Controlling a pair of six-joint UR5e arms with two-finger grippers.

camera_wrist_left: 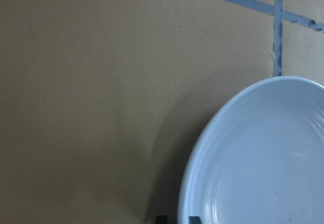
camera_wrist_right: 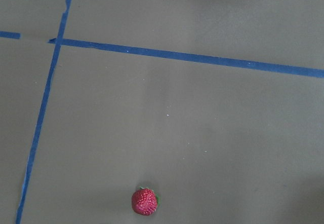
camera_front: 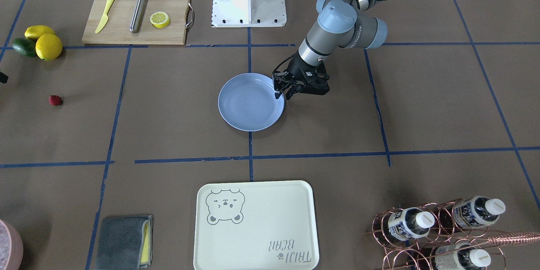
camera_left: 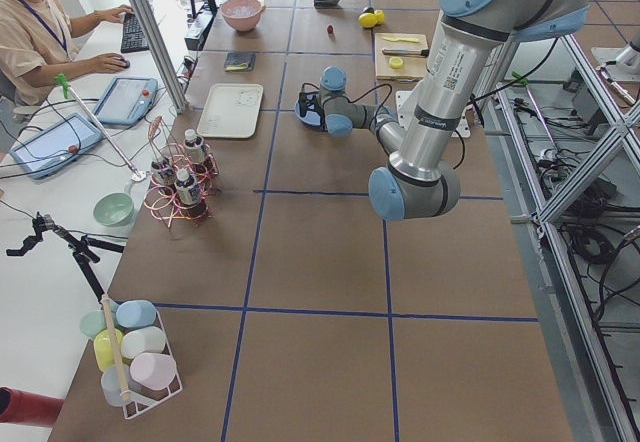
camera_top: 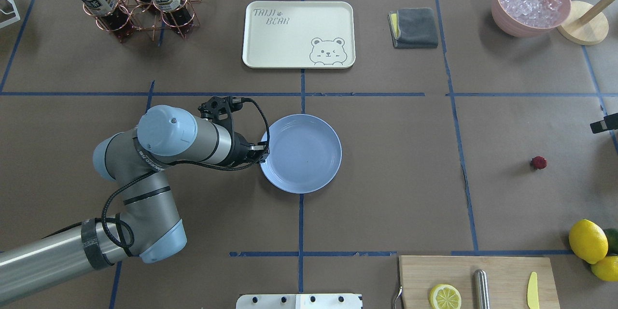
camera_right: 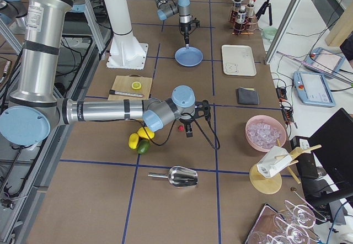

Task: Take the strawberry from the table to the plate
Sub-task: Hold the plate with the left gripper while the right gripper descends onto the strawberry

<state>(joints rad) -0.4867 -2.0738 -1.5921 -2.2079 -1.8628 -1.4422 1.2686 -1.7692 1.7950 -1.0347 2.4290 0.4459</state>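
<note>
The strawberry (camera_front: 55, 100) (camera_top: 539, 162), small and dark red, lies alone on the brown-paper table (camera_front: 177, 105), far from the light-blue plate (camera_front: 251, 101) (camera_top: 301, 153). Nothing lies in the plate. My left gripper (camera_front: 282, 93) (camera_top: 263, 152) is at the plate's rim; in the left wrist view its two fingertips (camera_wrist_left: 162, 219) stand close together, astride the rim of the plate (camera_wrist_left: 263, 158). In the overhead view only a black bit of my right gripper (camera_top: 604, 124) shows at the right edge, so I cannot tell its state. Its wrist camera looks down on the strawberry (camera_wrist_right: 145, 201).
Two lemons and an avocado (camera_front: 40, 42) sit near the strawberry. A cutting board (camera_front: 137, 17) carries a knife, a metal rod and a lemon half. A cream bear tray (camera_front: 255, 225), a grey cloth (camera_front: 122, 240), a bottle rack (camera_front: 438, 228) and an ice bowl (camera_top: 531, 2) line the operators' side.
</note>
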